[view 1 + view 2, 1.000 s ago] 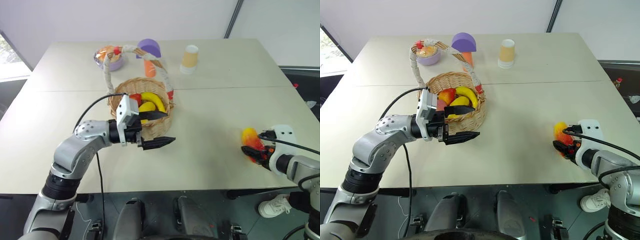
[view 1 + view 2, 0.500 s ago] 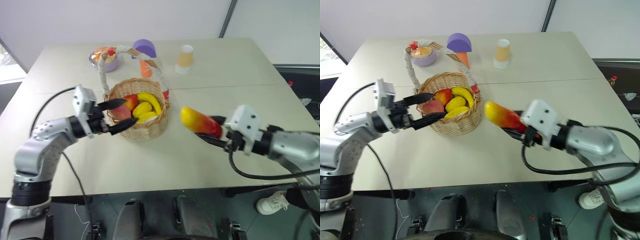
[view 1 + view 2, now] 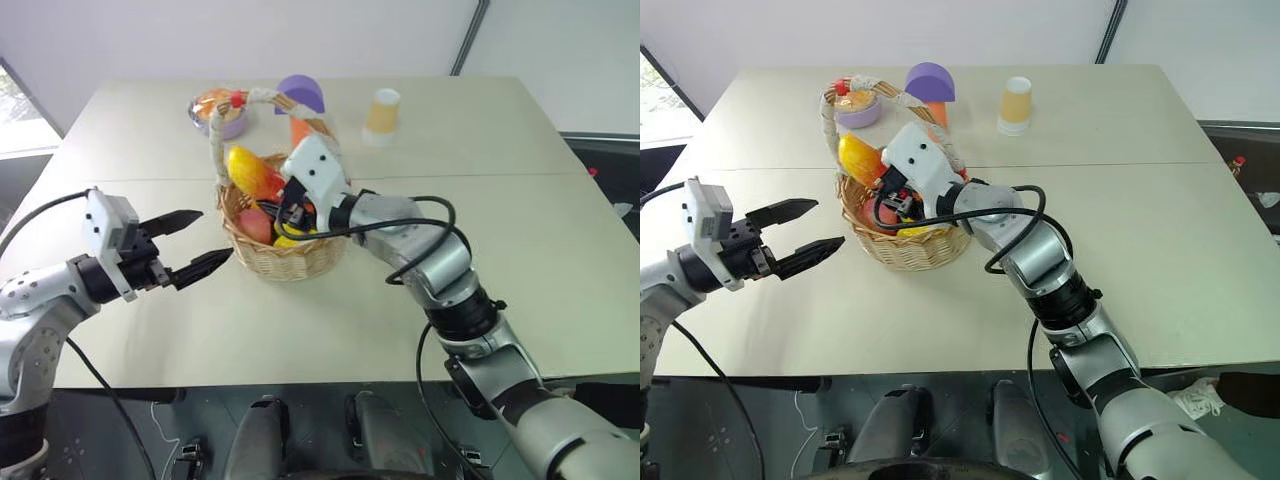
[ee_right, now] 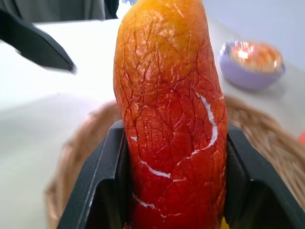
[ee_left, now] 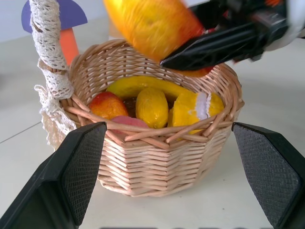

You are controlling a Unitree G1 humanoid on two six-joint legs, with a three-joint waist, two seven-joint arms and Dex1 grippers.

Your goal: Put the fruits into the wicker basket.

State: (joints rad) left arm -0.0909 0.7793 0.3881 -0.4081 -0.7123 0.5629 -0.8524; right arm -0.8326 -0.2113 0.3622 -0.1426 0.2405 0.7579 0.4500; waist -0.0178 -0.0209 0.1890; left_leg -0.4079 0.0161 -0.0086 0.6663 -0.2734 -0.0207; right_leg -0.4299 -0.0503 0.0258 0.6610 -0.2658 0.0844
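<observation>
The wicker basket [image 3: 290, 262] stands mid-table, its white-wrapped handle [image 3: 215, 150] arching over it. Inside lie a banana [image 5: 138, 86], a lemon [image 5: 151, 106], a red-yellow fruit [image 5: 107, 104] and a pink one [image 5: 128, 121]. My right gripper [image 3: 272, 195] is partly open around the red-and-yellow mango [image 4: 171, 109], which hangs tilted just above the basket's far-left rim [image 3: 860, 158]. To the left of the basket, my left gripper [image 3: 217, 234] is open and holds nothing, its fingertips a short way from the wicker wall.
Behind the basket stand a purple bowl [image 3: 218, 112] with orange contents, an orange stem with a purple dome cap [image 3: 298, 100] and a paper cup [image 3: 381, 115]. Bare tabletop extends to the right and front of the basket.
My right arm swung left across the table, carrying the mango up over the basket. My left gripper drew back leftward from the basket and stayed open.
</observation>
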